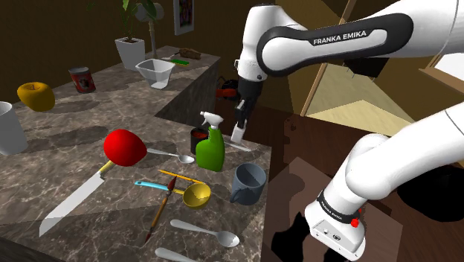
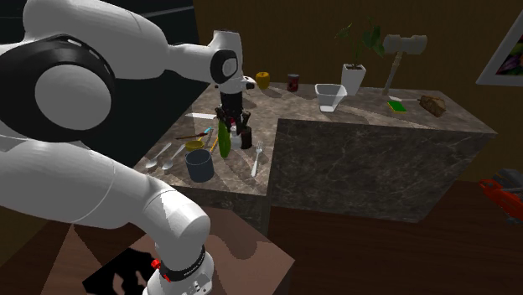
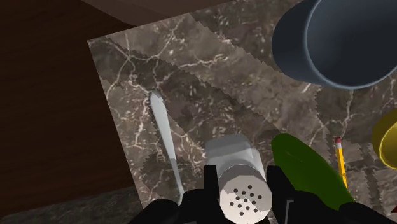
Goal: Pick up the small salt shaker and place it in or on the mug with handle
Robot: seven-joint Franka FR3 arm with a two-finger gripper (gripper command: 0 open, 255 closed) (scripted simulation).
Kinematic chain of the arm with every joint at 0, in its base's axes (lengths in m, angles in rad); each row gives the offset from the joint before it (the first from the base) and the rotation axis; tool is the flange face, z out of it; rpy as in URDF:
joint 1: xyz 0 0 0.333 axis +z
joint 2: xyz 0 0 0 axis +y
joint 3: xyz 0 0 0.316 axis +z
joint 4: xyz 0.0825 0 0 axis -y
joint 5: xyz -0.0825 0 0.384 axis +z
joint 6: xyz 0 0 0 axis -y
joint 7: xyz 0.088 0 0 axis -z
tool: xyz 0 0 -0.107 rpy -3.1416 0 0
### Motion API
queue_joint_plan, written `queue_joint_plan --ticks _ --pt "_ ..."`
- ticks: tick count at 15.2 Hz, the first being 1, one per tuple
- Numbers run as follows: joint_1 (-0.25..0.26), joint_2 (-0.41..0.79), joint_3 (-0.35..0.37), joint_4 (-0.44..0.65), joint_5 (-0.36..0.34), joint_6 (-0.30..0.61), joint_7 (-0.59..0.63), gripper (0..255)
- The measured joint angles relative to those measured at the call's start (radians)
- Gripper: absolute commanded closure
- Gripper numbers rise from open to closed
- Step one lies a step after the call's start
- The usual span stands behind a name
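Small silvery-grey salt shaker [image 3: 240,184], cylindrical, flat top pierced by a cluster of dark holes, pinched between the two black fingers of the tool [image 3: 242,173]. No label or lettering visible on its plain body. In the shoulder view, the same salt shaker [image 1: 237,135] a pale stub under the tool [image 1: 240,125], low over the dark, white-veined stone-look surface [image 1: 59,141] close to its edge; contact with the surface impossible to tell.

Just beside it on one side, a slim silver fork [image 3: 162,127] lying flat. On the other side, a green plastic spray bottle [image 3: 304,170], upright with a white trigger head in the shoulder view [image 1: 211,149].

Near both, toward the surface's corner at the shoulder view's lower right, a dark blue-grey mug with a handle [image 1: 248,183], upright, mouth open, well clear of the shaker. By the bottle and mug, a yellow pencil [image 3: 341,167] and a yellow ladle [image 1: 197,196].

Farther off across the surface, a glossy red apple [image 1: 124,147], a long steel kitchen knife [image 1: 71,202], a silver spoon [image 1: 206,232] and a red can [image 1: 82,80], label too small to read.

"FRANKA EMIKA" in white capitals on the dark band of the white robot arm [image 1: 338,37].
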Motion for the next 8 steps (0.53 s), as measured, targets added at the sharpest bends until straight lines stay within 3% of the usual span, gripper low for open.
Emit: queue_joint_plan --ticks 8 --pt "-0.003 -0.015 -0.010 0.095 -0.006 -0.110 0.002 255"
